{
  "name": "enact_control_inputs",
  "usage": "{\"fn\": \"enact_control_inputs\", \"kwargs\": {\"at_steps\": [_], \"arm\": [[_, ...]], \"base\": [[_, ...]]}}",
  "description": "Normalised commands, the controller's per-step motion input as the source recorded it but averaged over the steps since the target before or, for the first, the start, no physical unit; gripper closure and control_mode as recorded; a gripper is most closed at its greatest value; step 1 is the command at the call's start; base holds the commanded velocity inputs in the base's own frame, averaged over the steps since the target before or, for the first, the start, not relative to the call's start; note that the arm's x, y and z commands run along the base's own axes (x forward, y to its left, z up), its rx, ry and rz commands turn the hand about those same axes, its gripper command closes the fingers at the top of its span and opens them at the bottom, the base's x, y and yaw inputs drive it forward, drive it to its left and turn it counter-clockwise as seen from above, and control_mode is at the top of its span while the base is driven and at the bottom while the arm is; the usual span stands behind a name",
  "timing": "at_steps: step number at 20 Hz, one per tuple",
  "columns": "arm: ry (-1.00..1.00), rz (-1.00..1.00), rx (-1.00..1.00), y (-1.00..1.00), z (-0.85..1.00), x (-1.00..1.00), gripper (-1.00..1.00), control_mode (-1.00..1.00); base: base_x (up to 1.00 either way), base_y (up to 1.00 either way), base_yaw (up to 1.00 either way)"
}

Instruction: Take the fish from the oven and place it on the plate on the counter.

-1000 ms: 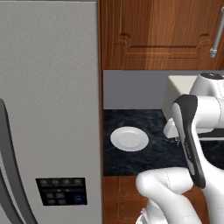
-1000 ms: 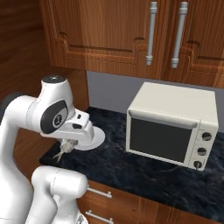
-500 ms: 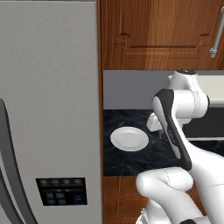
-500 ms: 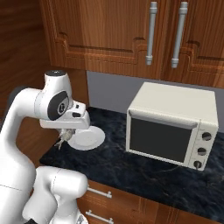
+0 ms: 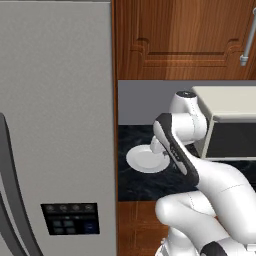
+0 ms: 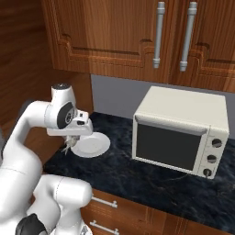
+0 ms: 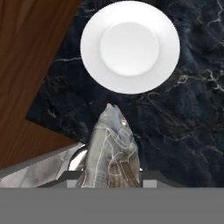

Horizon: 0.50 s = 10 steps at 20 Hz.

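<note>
My gripper [image 7: 109, 177] is shut on the fish [image 7: 111, 148], a small grey fish that points head-first away from the hand. The round white plate [image 7: 130, 46] lies on the black speckled counter [image 7: 183, 127] just beyond the fish's nose. In the right base view the fish [image 6: 69, 148] hangs below the hand at the left rim of the plate [image 6: 94, 146], a little above the counter. The left base view has the hand at the right rim of the plate [image 5: 142, 160]. The oven is out of the hand view.
A cream toaster oven [image 6: 181, 133] with three knobs stands on the counter to the right of the plate. A tall grey fridge [image 5: 55, 125] rises on the left beside the counter. Wood wall cabinets [image 6: 137, 41] hang above, and a wood side panel [image 7: 30, 65] borders the counter's end.
The arm has swung from near the toaster oven toward the plate, carrying the fish. The plate and toaster oven have not moved.
</note>
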Motion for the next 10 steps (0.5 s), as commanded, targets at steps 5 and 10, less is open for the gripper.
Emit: {"fn": "enact_control_inputs", "kwargs": {"at_steps": [5,10], "arm": [[0.00,0.00,0.00,0.00,-0.08,0.44,1.00,-1.00],[0.00,0.01,0.00,0.00,-0.44,0.04,1.00,-1.00]], "base": [[0.00,0.00,0.00],[0.00,0.00,0.00]]}}
